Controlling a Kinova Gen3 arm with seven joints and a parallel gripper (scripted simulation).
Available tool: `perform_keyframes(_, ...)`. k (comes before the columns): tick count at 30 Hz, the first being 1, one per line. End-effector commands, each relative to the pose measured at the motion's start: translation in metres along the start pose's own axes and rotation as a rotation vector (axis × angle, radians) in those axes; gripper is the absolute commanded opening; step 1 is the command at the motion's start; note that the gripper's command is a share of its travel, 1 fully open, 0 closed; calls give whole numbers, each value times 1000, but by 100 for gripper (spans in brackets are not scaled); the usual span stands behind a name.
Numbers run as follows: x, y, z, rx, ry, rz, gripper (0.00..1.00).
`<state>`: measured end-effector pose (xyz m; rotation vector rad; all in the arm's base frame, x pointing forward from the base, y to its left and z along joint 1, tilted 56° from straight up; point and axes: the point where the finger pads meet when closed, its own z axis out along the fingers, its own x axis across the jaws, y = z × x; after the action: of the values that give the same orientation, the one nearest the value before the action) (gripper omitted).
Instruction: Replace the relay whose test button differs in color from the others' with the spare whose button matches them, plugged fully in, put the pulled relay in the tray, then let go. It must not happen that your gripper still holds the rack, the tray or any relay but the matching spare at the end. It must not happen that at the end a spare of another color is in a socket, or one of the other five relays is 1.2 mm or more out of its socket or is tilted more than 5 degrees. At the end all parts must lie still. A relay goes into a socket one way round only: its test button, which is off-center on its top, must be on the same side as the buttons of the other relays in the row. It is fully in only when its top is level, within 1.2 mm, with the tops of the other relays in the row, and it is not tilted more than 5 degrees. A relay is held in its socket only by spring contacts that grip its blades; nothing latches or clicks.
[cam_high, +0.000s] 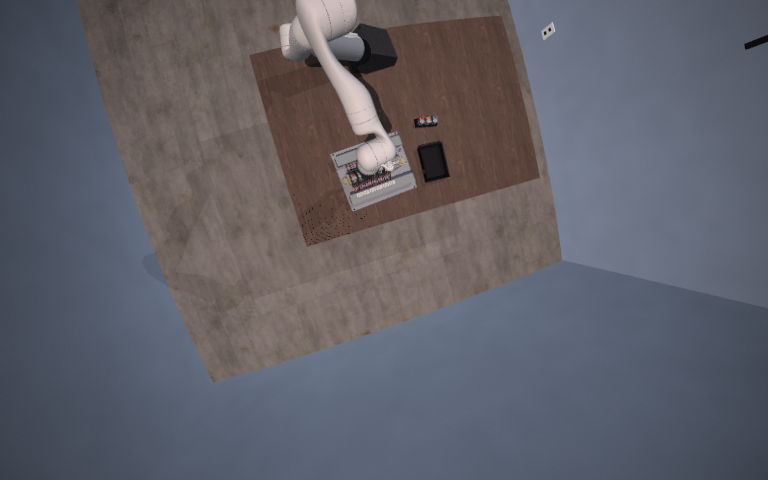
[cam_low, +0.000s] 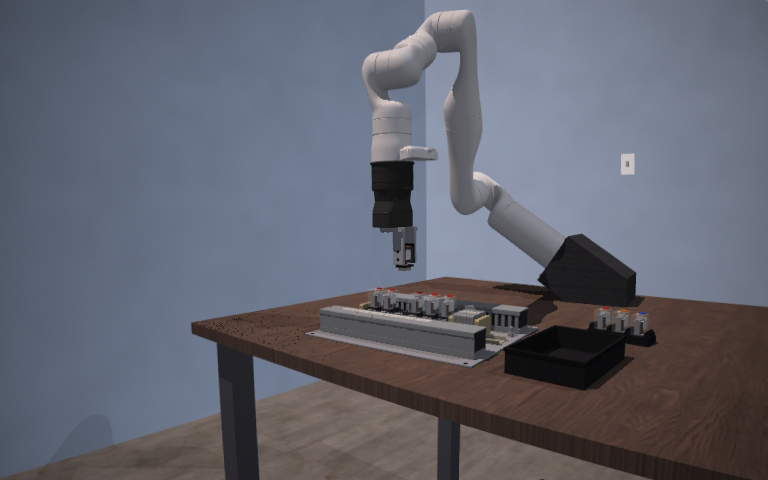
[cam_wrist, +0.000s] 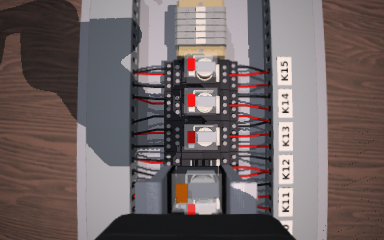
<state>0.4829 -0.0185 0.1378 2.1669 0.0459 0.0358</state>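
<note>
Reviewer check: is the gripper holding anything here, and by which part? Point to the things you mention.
Yes: the gripper (cam_low: 404, 267) (cam_wrist: 197, 182) is shut on the orange-buttoned relay (cam_wrist: 202, 191), its fingers against two opposite sides of the clear housing.
</note>
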Motion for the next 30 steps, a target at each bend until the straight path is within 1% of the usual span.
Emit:
perform_keyframes(1, 1, 0, -2, 0, 2, 0, 0)
perform_keyframes(15, 3, 1, -24, -1, 9, 4, 0)
perform_keyframes(17, 3, 1, -24, -1, 9, 4, 0)
perform_keyframes(18, 2, 0, -19, 1, 6, 0, 0)
perform_keyframes(30, 3, 2, -17, -1, 9, 3, 0)
